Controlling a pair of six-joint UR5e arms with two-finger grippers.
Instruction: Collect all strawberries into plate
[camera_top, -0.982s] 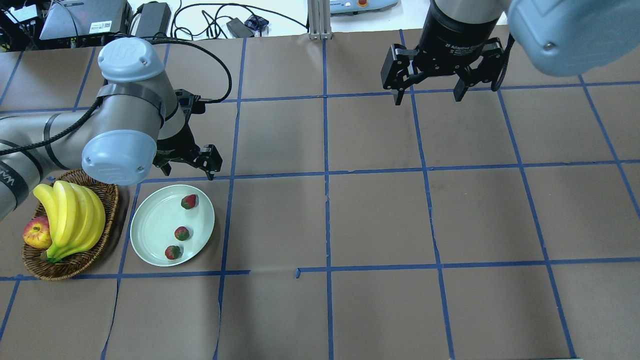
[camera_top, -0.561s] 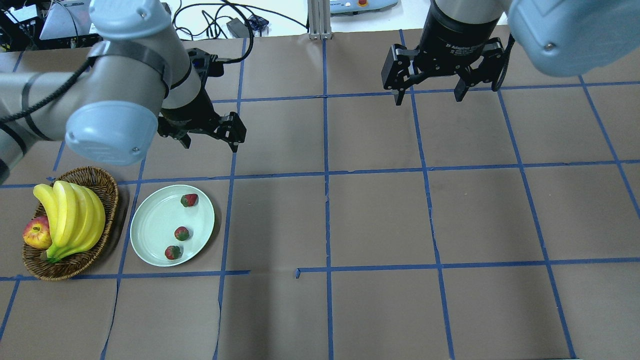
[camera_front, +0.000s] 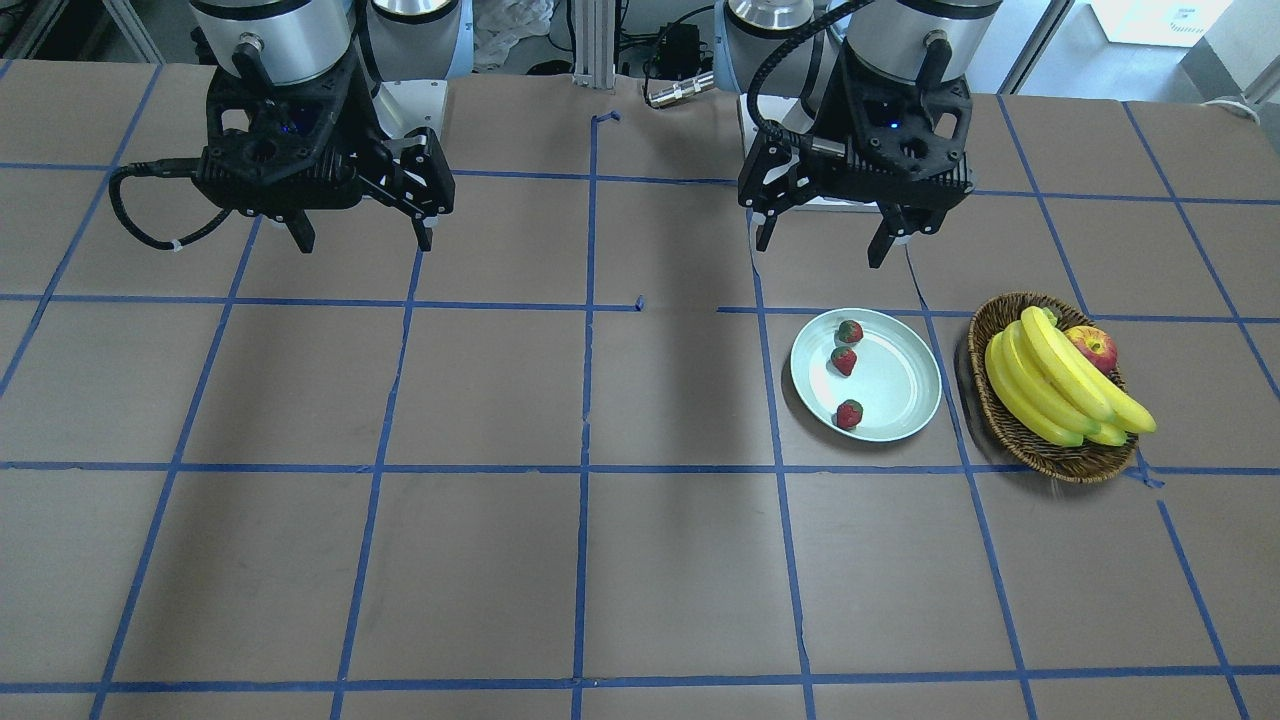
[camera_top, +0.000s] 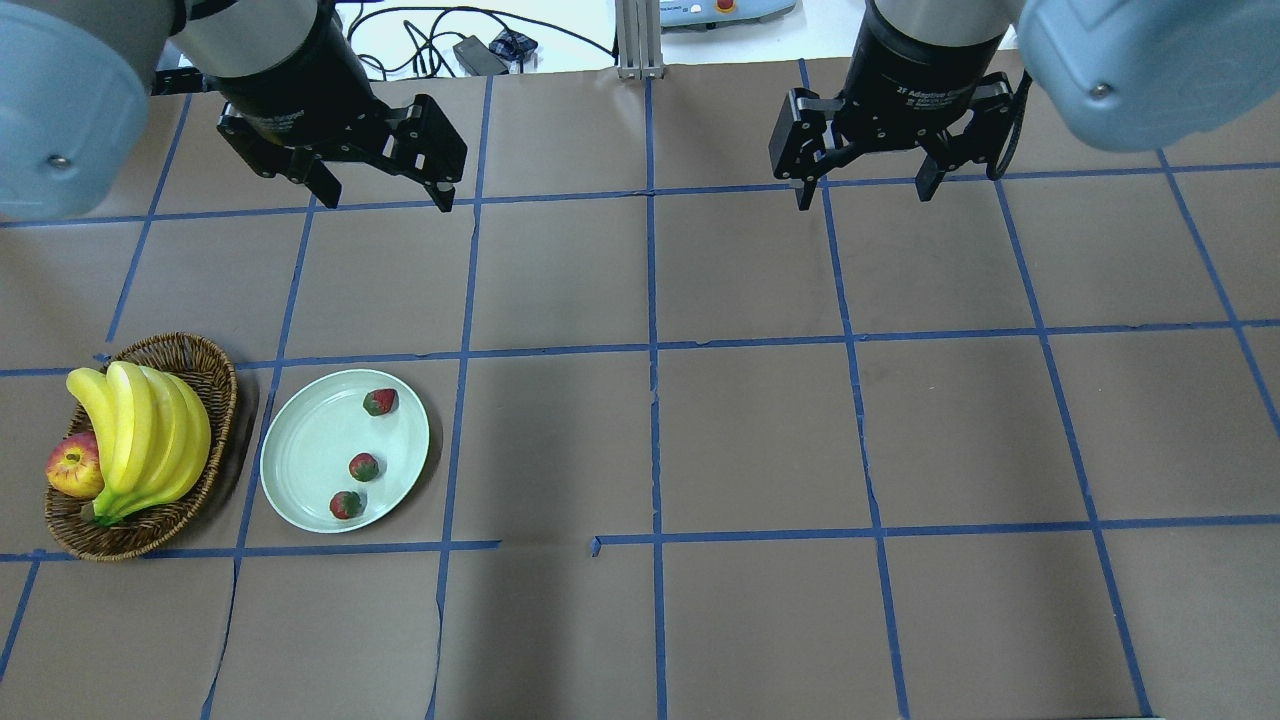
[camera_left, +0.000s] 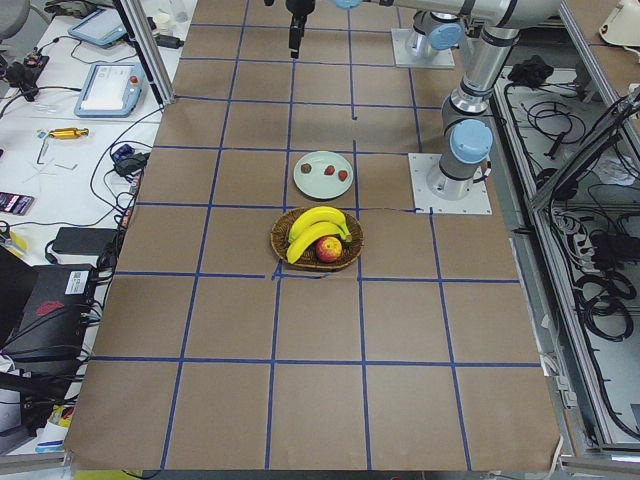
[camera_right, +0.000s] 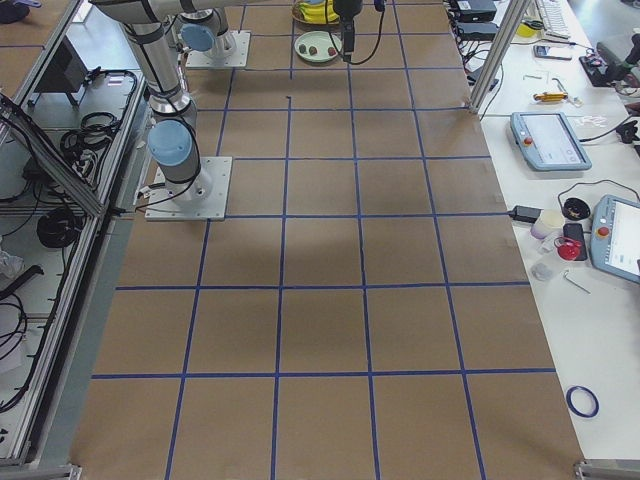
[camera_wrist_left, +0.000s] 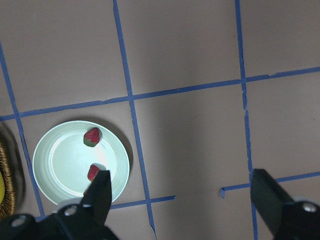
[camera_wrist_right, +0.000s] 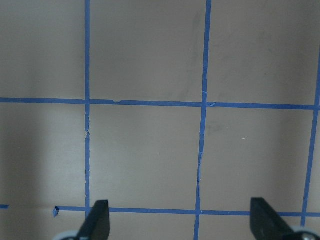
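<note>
Three strawberries (camera_top: 363, 467) lie on the plate (camera_top: 305, 450) near the worktop's (camera_top: 750, 440) left edge; left pincer (camera_top: 385, 200) and right pincer (camera_top: 865, 198) hang wide, empty. Task seems done.

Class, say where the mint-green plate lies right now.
In the overhead view, the plate lies at the left of the table, just right of the wicker basket, holding three strawberries.

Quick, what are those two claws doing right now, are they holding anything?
Left gripper: open, holding nothing.
Right gripper: open, holding nothing.
</note>
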